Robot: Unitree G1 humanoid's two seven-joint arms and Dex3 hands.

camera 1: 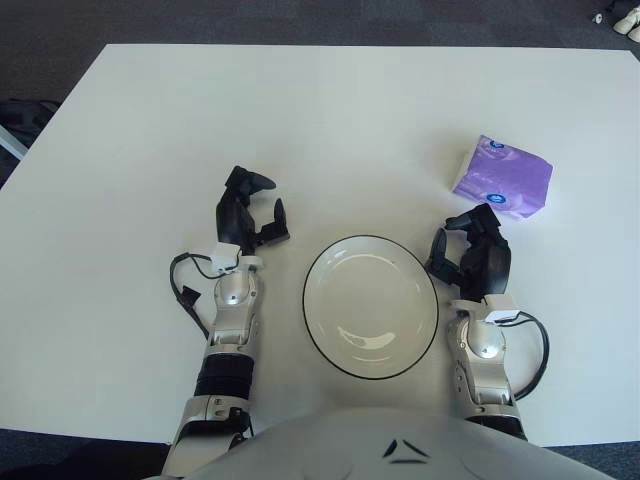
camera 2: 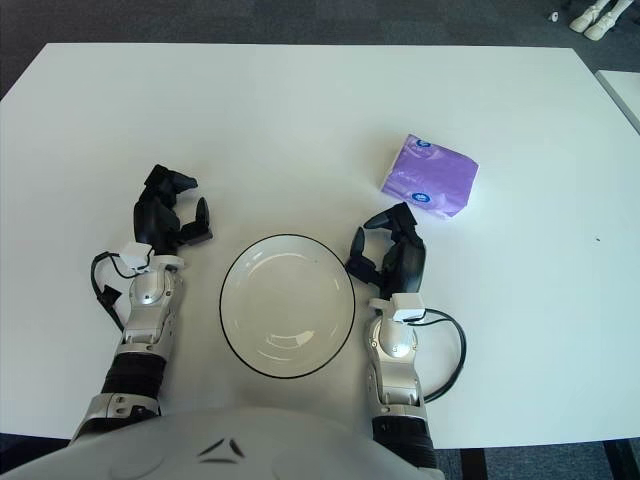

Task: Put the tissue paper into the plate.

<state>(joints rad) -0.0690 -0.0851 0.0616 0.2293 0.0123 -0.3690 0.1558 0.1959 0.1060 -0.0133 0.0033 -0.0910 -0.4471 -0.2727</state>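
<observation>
Fingers (camera 1: 262, 183) of the left hand (camera 1: 245, 215) are loosely spread and grasp nothing; that hand rests on the white worktop (camera 1: 320, 110) just left of the plate (camera 1: 370, 306). The right hand (camera 1: 475, 255) sits just right of the plate, its black fingers (camera 1: 438, 250) likewise relaxed and empty. The plate itself (white, with a thin dark rim) lies bare between the two hands, near the worktop's front edge. A purple pack of tissue paper (camera 1: 503, 176) lies on the worktop beyond and to the right of the plate, close ahead of the right hand but not touching it.
</observation>
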